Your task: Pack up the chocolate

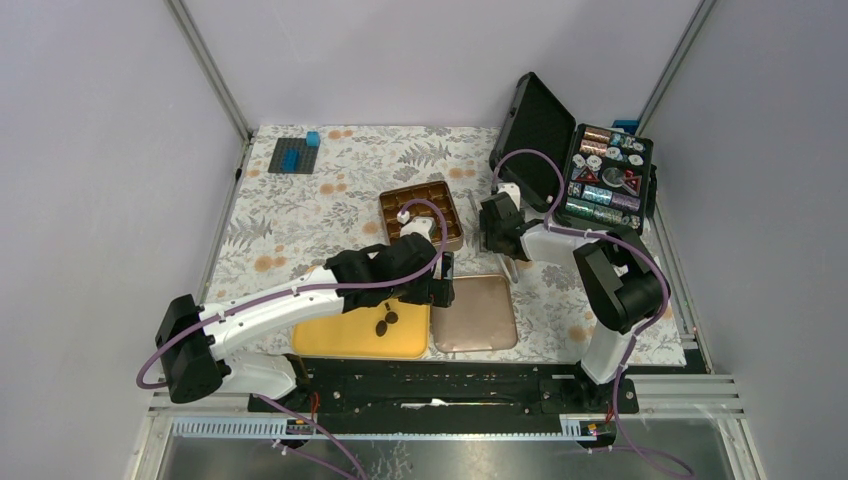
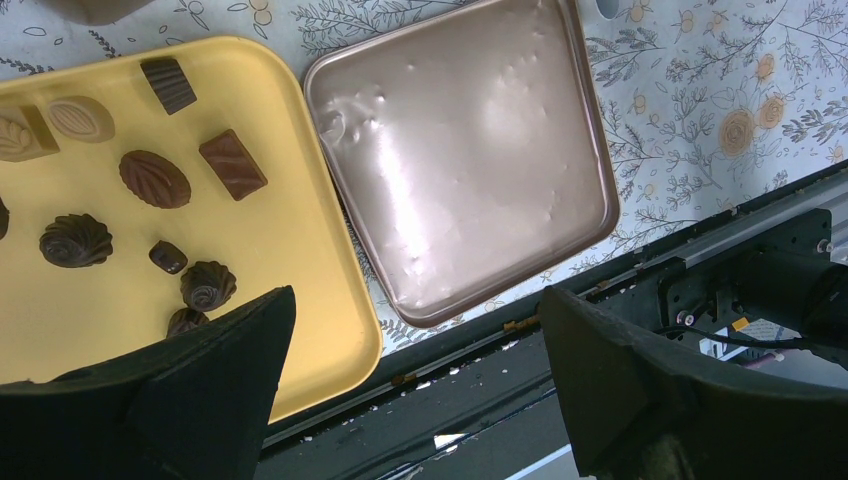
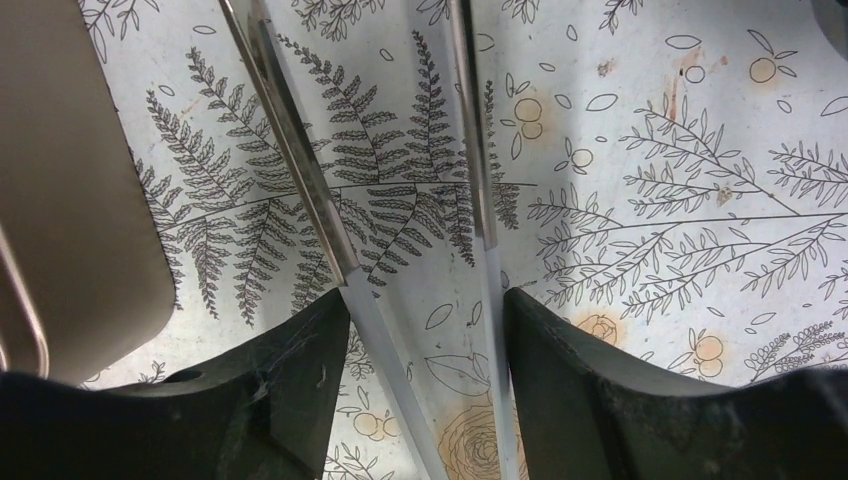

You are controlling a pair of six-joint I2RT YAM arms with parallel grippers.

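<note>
We're looking into a robotics lab cell here: plain pale walls (image 1: 100, 150) are standing close around the tabletop (image 1: 300, 210), aluminium frame posts (image 1: 212, 75) are rising from its far corners, and two white-and-black arms (image 1: 265, 310) trailing purple cables (image 1: 528, 152) are sitting bolted to a black rail (image 1: 430, 385) along its near edge.

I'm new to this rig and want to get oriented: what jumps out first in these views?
A yellow tray of assorted chocolates sits at the near edge, with a glossy bronze lid right beside it and the open left gripper hovering where they meet. Further right, the right gripper is part open around metal tongs over the floral cloth.
</note>
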